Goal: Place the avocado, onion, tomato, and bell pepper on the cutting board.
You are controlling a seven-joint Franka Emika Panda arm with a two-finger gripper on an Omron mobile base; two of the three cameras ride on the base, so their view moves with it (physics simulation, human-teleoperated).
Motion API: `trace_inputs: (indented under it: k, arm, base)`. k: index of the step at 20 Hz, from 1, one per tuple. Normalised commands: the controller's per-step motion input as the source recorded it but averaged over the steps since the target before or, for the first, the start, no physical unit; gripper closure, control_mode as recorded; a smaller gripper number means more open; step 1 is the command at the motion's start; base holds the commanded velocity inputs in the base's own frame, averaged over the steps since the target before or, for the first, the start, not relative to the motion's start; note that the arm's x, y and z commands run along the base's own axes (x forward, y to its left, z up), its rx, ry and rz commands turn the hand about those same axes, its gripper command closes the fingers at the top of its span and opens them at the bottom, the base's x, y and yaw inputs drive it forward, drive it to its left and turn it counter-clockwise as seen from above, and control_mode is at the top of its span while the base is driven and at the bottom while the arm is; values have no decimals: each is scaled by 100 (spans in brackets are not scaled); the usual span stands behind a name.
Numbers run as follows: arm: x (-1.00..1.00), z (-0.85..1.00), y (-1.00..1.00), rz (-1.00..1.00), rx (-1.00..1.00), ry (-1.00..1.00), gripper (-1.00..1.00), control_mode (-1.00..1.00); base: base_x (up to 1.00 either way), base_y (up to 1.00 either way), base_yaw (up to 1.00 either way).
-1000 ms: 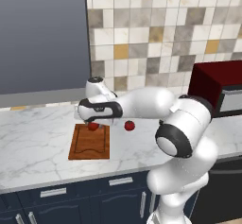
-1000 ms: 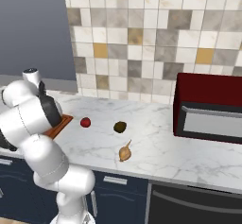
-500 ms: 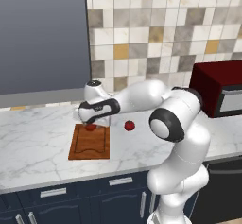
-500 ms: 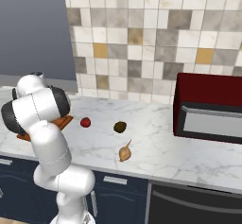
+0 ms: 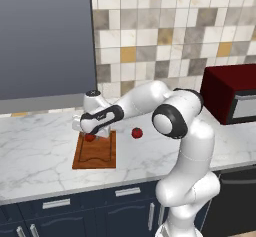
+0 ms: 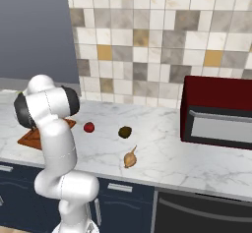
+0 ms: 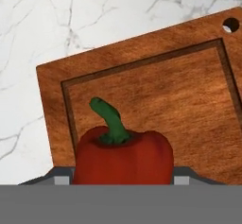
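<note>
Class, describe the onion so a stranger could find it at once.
Start at the dark red microwave on the marble counter. Left of it, nearest the front edge, lies the onion: tan with a pointed tip, unlike the dark avocado and red tomato behind.

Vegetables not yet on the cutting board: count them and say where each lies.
3, all on the marble counter right of the cutting board: the tomato nearest it, the avocado further right, the onion toward the front edge. The bell pepper is over the board.
</note>
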Motion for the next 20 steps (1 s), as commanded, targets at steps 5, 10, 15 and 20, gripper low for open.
trace_inputs:
  k: [5,10,15,20]
  arm:
    - [14,49,0,-9,0,0,-100,-100]
    - [12,29,-52,-14,-2,3,-100,-100]
    - [14,3,-97,-14,-3,4,-100,-100]
    - [27,-1,-98,-11,-1,5,-100,-100]
  base:
    - [0,0,0]
    - [0,0,0]
    - [0,0,0]
    - [0,0,0]
